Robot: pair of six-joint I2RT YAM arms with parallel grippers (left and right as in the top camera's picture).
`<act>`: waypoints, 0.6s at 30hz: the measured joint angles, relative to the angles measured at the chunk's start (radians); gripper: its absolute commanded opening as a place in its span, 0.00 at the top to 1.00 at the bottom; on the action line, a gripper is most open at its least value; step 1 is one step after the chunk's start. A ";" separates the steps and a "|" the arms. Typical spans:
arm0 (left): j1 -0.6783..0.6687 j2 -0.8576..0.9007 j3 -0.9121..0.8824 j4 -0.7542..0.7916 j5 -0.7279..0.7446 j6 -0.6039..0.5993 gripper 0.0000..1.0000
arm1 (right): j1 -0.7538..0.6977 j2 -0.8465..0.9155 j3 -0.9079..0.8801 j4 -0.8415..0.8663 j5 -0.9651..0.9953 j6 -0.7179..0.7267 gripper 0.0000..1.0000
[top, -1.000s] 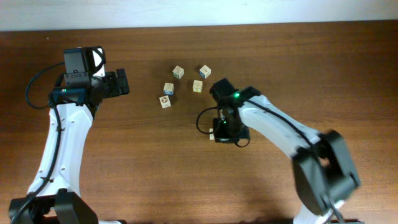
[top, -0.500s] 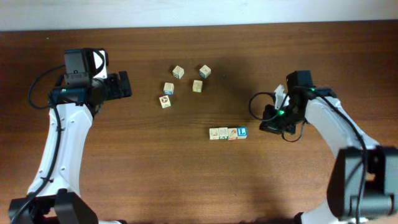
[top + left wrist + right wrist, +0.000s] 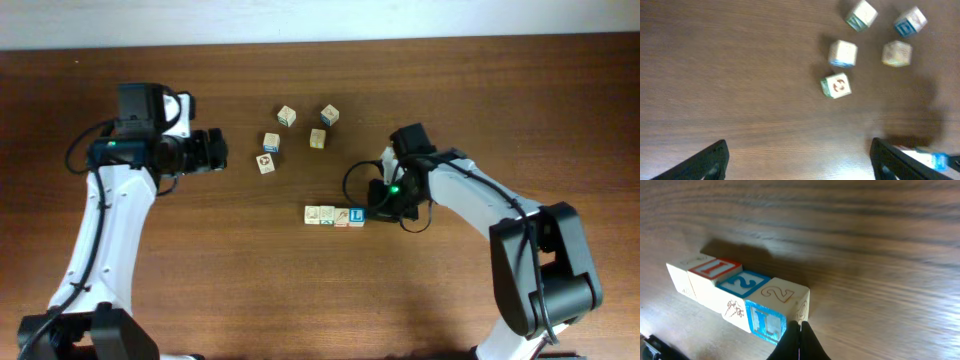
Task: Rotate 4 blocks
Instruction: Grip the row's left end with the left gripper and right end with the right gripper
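Observation:
Four blocks lie side by side in a straight row on the table, the blue "L" cube at its right end. In the right wrist view the row runs from the left to the centre, with the blue L face toward me. My right gripper is shut, and its tips touch the corner of that end cube. In the overhead view the right gripper sits just right of the row. My left gripper is open and holds nothing, well left of the row.
Several loose cubes are scattered above the row: one with a red mark, one blue-sided, a plain one and two more. The left wrist view shows them ahead of the open fingers.
The row of blocks has slid left. My right gripper swung out to the right, then came back against the row's right end. The left gripper has moved right toward the loose cubes.

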 measured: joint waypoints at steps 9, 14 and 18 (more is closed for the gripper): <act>-0.229 0.212 0.000 -0.051 0.150 -0.073 1.00 | -0.012 0.000 0.000 -0.003 0.000 0.001 0.96; -0.237 0.399 -0.001 -0.018 0.363 -0.032 1.00 | -0.012 0.000 0.000 0.014 0.000 -0.018 0.96; -0.238 0.430 -0.001 -0.015 0.410 -0.008 1.00 | -0.012 0.000 -0.001 0.016 0.000 -0.021 0.96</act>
